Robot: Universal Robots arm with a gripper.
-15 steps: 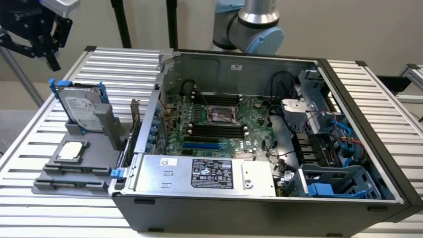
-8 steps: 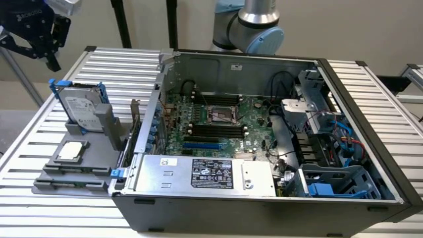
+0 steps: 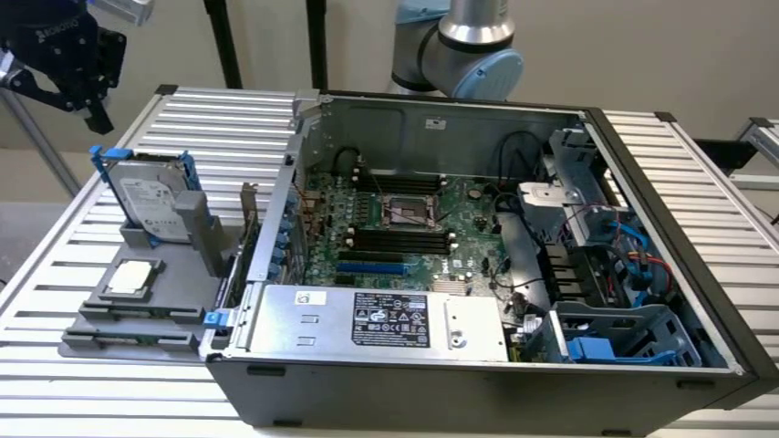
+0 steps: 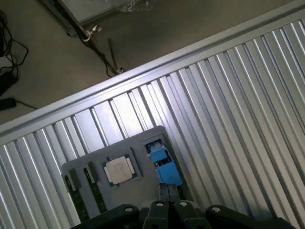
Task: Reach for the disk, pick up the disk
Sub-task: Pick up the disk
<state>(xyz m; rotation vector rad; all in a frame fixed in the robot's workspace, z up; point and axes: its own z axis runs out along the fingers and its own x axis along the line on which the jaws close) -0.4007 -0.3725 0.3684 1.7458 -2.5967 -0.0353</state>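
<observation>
Silver-grey disk (image 3: 152,203) stands on edge at 5 o'clock from the gripper (image 3: 95,117) in the exterior view — long axis 12-to-6 — jaws clenched, empty.

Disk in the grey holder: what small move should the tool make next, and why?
Probably open the tool before any descent. Its jaws are shut, and it hangs above and apart from the disk, which stands upright in its blue bracket in the grey holder. Shut jaws could not straddle it.
</observation>
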